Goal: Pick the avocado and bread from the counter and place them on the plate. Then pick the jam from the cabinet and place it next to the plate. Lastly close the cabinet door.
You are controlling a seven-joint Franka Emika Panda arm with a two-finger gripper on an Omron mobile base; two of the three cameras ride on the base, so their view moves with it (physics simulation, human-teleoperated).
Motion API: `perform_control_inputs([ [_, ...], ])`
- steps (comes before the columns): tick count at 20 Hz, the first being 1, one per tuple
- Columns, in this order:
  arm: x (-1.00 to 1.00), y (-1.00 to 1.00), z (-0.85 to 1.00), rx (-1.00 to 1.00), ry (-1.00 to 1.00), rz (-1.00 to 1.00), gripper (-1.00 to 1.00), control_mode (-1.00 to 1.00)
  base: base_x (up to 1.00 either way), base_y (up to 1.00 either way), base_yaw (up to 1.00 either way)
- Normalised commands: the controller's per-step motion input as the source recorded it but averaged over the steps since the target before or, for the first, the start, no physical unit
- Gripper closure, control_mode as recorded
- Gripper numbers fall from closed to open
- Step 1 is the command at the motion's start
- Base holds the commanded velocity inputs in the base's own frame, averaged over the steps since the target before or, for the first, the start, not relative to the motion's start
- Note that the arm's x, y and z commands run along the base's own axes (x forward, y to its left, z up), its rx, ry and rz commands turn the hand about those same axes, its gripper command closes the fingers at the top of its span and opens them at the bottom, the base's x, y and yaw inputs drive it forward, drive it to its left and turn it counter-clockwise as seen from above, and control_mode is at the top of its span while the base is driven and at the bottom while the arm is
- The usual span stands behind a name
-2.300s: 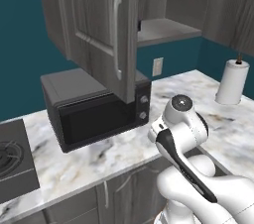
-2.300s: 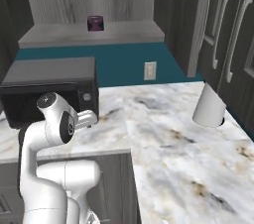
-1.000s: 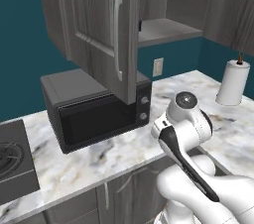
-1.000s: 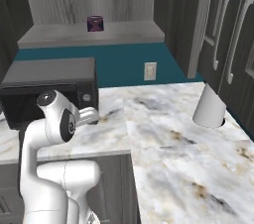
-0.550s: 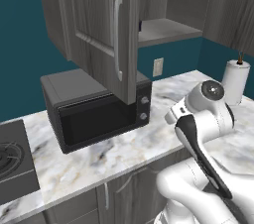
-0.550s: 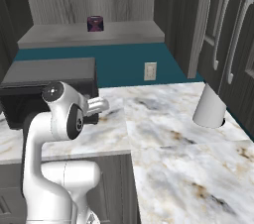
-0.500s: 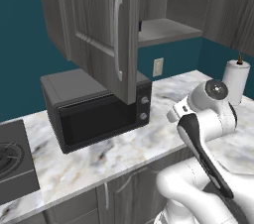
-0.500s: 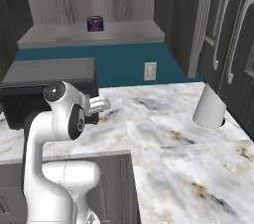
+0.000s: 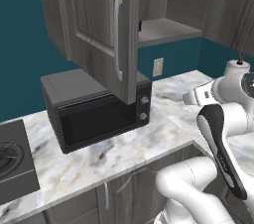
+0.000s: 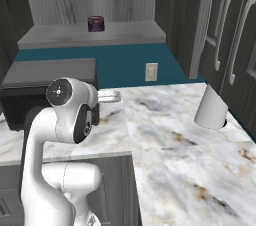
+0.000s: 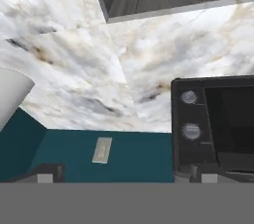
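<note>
**Claw low over tabletop, jam up on cabinet shelf**

- Jam jar (image 10: 95,23): small dark purple jar, upright on the grey inner shelf of the cabinet (image 10: 90,35), toward the back wall, about mid-shelf. Axis vertical.
- Cabinet door (image 9: 106,29) is swung open, its face seen at an angle in the left base view, bowed bar handle (image 9: 118,34) facing the camera. It hangs out over the microwave (image 9: 94,106).
- Claw (image 11: 124,174): hand view shows two dark fingertips (image 11: 47,172) at the bottom edge, set wide apart with nothing between them, so I read it as released and empty. Wrist link (image 10: 107,96) sticks out level above the tabletop (image 10: 165,120), beside the microwave's knob side.
- Hand camera is rolled: marble, wall outlet (image 11: 102,149) and microwave knobs (image 11: 189,97) all appear upside down. It looks along the tabletop toward the teal back wall, not at the shelf.
- Key relation: the jar lies well above the claw and further back, over the microwave. The claw's approach axis is roughly horizontal, which suits a side grasp on an upright jar, but it needs a big lift first, then a reach in past the shelf's front edge.
- Risk, my read: open door sits on the microwave side of the climb path; keep the elbow clear of it.
- White paper towel roll (image 10: 212,106) stands near the tabletop's far right edge, well apart from the arm.
- Avocado, bread, plate: can't place them from these views, so can't confirm that stage; pose suggests jam step is next.
</note>
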Motion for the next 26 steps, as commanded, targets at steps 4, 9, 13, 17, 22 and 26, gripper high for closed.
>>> perform_control_inputs([
  [4,-0.24,0.0,0.53,0.1,-0.1,-0.16,-1.0,-1.0,0.0,0.0,0.0],
  [9,-0.37,0.0,0.5,0.12,-0.05,-0.14,-1.0,-1.0,0.0,0.0,0.0],
  [13,-0.53,-0.21,0.64,0.27,-0.06,-0.03,-1.0,-1.0,0.0,0.0,0.0],
  [17,-0.51,-0.19,0.41,0.19,-0.12,-0.01,-1.0,-1.0,0.0,0.0,0.0],
  [22,-0.51,0.0,0.09,0.01,-0.21,-0.07,-1.0,-1.0,0.0,0.0,0.0],
  [26,-0.63,-0.1,0.24,0.18,-0.18,-0.04,-1.0,-1.0,0.0,0.0,0.0],
])
